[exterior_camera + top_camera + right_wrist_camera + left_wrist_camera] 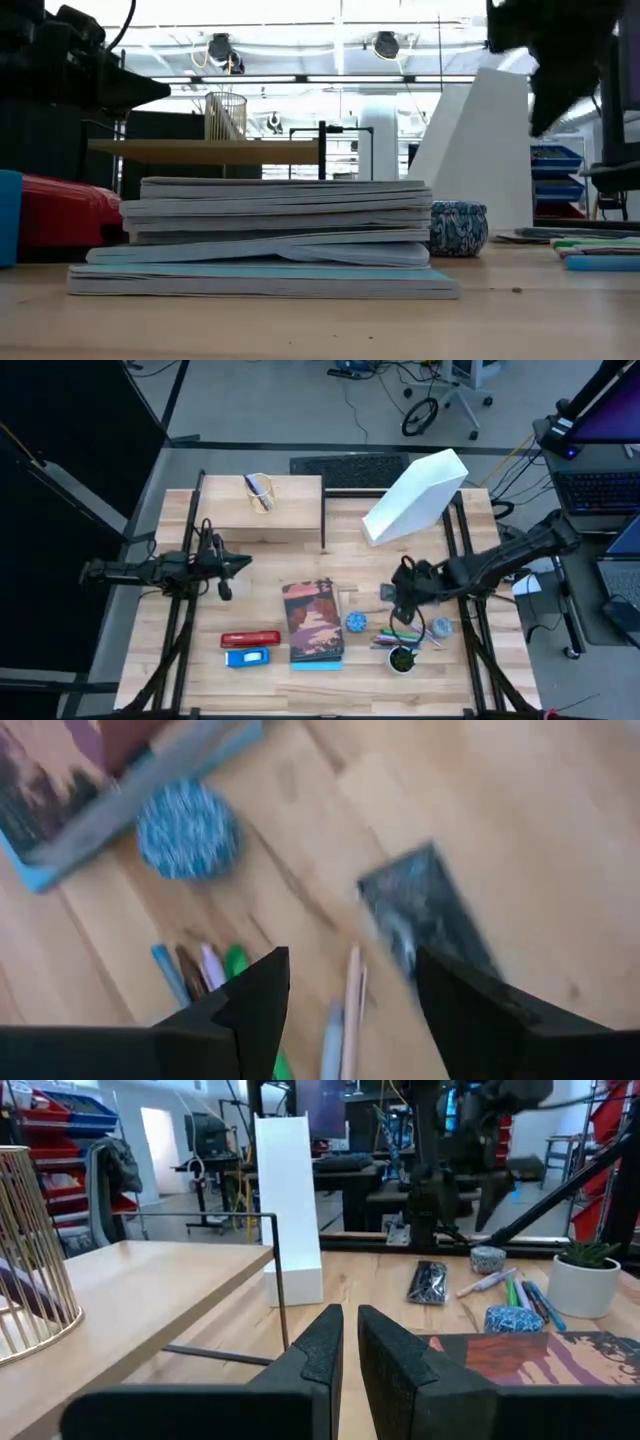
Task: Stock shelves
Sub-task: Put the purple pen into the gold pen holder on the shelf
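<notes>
Shelf [262,512] edge clear — left end effector [243,563] closed, right end effector [408,608] open.

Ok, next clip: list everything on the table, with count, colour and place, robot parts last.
Plank shelf: 1, light wood, far left.
Wire cup: 1, gold, on the shelf.
File holder: 1, white, far right, tilted.
Stack of books: 1, middle.
Red case: 1, near left.
Blue case: 1, beside it.
Patterned round objects: 2, blue, right of books.
Pens: several, mixed colours.
Potted plant: 1, green.
Left gripper: nearly shut, left side.
Right gripper: open, above pens.
</notes>
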Tool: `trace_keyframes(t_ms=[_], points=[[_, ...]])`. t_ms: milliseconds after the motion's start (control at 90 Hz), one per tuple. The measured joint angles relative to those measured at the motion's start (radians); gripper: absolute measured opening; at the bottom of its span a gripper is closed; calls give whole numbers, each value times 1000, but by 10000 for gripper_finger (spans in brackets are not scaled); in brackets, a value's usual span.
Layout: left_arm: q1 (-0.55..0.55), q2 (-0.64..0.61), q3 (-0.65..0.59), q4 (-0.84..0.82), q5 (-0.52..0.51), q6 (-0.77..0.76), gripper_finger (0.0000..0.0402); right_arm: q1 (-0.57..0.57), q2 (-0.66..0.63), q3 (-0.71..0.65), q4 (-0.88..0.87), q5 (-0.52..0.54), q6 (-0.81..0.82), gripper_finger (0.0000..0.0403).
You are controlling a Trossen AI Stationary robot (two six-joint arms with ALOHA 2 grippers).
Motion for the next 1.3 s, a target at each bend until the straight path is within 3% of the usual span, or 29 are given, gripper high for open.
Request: trace_keyframes(t_ms=[344,1000,1111,1300], points=[[0,0,0,1,-3,1,22,29,38,-123,74,-1,170,196],[0,0,0,1,-7,-1,22,59,314,-128,146,-85,276,195],[0,0,0,1,-7,0,22,59,334,-124,158,-92,288,178],[0,0,0,1,-8,-1,22,59,335,-125,192,-86,307,117]])
